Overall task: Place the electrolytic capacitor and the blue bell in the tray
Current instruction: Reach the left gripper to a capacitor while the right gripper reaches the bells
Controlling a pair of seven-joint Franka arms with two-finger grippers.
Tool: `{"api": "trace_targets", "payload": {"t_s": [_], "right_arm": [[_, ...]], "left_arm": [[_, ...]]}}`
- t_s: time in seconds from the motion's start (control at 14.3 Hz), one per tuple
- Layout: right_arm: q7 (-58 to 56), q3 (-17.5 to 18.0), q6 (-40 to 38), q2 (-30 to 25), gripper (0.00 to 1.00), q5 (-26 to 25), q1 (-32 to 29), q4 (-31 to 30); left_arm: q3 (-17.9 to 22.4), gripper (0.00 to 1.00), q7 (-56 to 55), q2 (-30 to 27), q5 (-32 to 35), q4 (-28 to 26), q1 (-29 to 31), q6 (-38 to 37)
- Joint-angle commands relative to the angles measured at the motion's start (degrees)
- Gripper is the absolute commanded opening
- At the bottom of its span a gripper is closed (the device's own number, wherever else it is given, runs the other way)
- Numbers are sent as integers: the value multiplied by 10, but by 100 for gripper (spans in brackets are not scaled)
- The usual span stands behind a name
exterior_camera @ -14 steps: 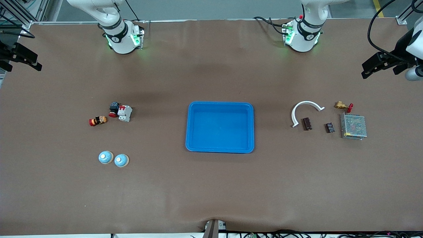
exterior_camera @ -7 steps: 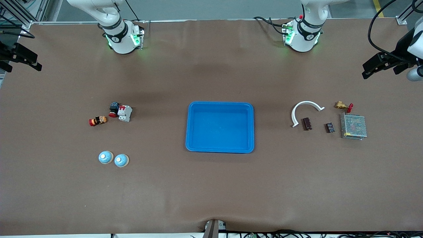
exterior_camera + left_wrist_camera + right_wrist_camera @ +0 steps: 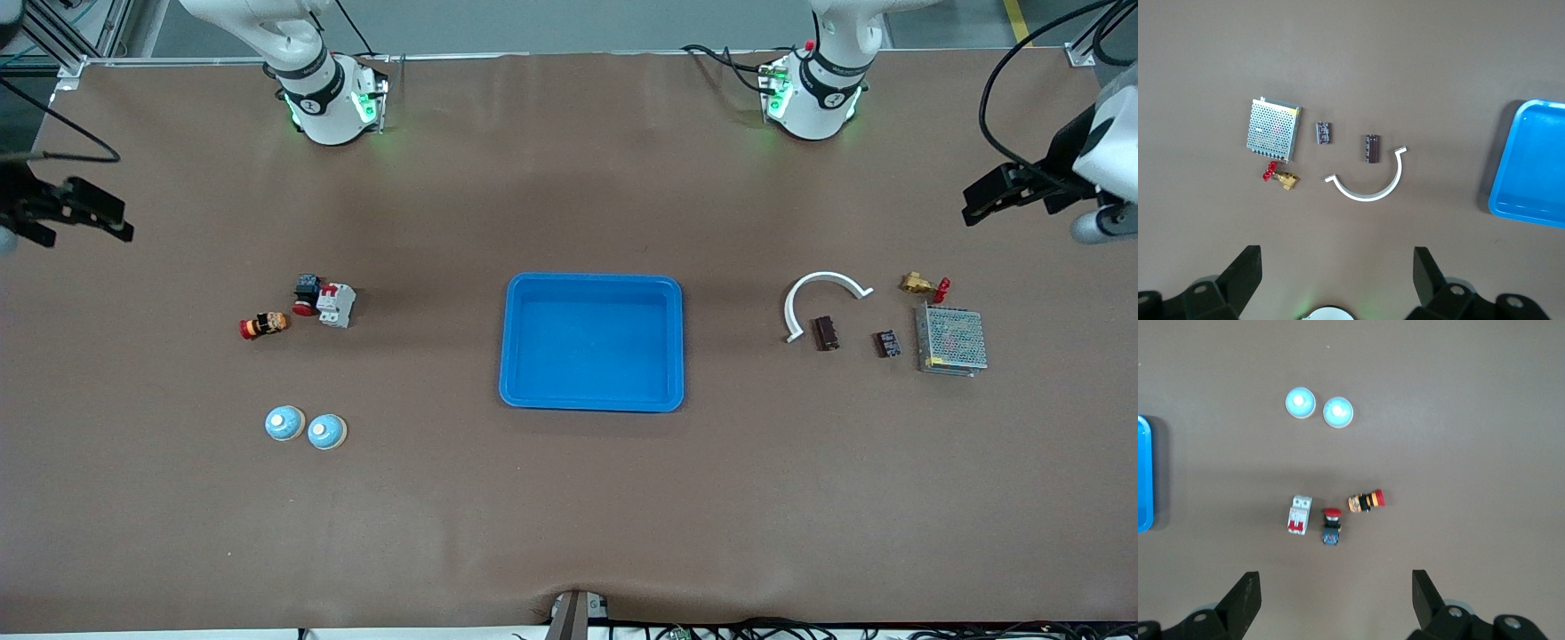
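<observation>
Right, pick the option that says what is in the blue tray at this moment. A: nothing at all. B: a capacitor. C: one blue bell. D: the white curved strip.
A: the tray shows only its bare blue floor, and both blue bells sit on the table toward the right arm's end.

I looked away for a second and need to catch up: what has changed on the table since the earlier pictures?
Both arms have begun to move. The left gripper has shifted lower at its end of the table, and the right gripper has likewise come down at its end. Both are open and hold nothing. The tray, the two blue bells and the small parts at each end lie where they were.
</observation>
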Motion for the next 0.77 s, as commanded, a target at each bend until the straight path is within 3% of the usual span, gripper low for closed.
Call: {"api": "trace_targets", "payload": {"t_s": [0.0, 0.49, 0.56, 0.7], "right_arm": [[-9, -1, 32, 45, 100, 3, 6, 23], [-8, -1, 128, 171, 100, 26, 2, 26], [-10, -1, 137, 190, 100, 33, 2, 26], [-20, 0, 182, 230, 100, 34, 8, 25]], "left_arm": [[-4, 100, 0, -1, 13, -65, 5, 63], [-3, 99, -11, 7, 18, -264, 28, 311], [-3, 88, -12, 12, 24, -288, 28, 342], [-2, 86, -12, 29, 44, -328, 35, 411]]}}
